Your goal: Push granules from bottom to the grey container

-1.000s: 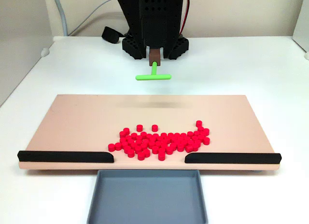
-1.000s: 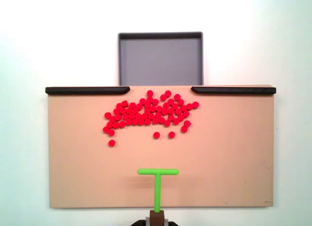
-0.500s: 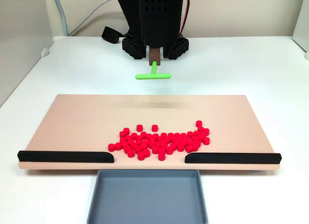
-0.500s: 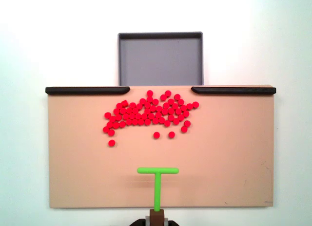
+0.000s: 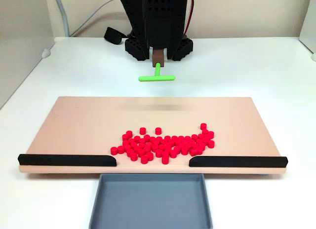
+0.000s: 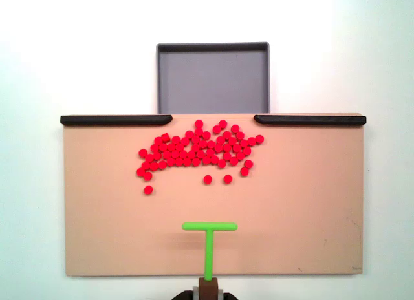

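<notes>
**Lining up the sweep toward the tray**

Your gripper was clamped on the green T-shaped tool, raised behind the red granules. You needed its bar lowered flat and driven straight, catching the stragglers, through the gap between the black strips into the empty grey container beyond the beige board.

The matte black plastic arm body is chunky, looks 3D-printed, with rows of small round holes on its front face. The base flares into lumpy black feet on both sides. A thin red wire curves down its right edge in the front fixed view. A small brown rectangular block sticks out below.
</notes>
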You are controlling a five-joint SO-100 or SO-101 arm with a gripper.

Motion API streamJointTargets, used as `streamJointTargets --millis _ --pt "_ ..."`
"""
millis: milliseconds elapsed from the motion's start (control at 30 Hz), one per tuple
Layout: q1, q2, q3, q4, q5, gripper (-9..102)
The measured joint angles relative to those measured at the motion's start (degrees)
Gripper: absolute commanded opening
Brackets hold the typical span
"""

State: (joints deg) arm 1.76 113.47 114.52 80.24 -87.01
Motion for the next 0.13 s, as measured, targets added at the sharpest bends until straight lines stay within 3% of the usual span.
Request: streamJointTargets --millis 133 --pt "-0.26 0.0 0.0 0.0 0.0 0"
